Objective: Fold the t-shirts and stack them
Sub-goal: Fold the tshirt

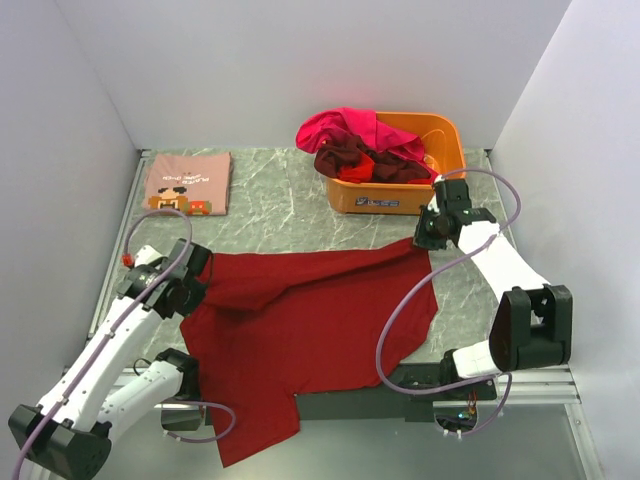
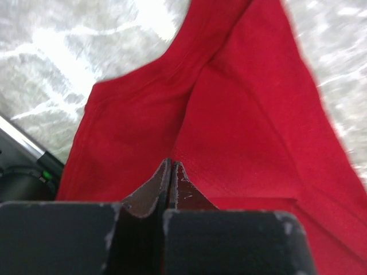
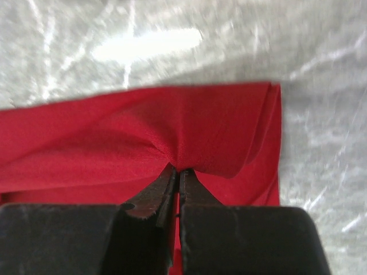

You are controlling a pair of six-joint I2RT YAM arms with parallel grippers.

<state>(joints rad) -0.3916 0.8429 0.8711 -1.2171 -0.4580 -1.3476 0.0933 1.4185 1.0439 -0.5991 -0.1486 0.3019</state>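
Dark red t-shirt (image 1: 310,320) in grip of left pincer (image 2: 172,165) and right pincer (image 3: 178,171), arms outstretched.

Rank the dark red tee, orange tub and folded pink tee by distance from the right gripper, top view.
From the right gripper:
1. dark red tee: pinched in its shut jaws, spread mid-table.
2. orange tub: just behind it, back right.
3. folded pink tee: back left corner.
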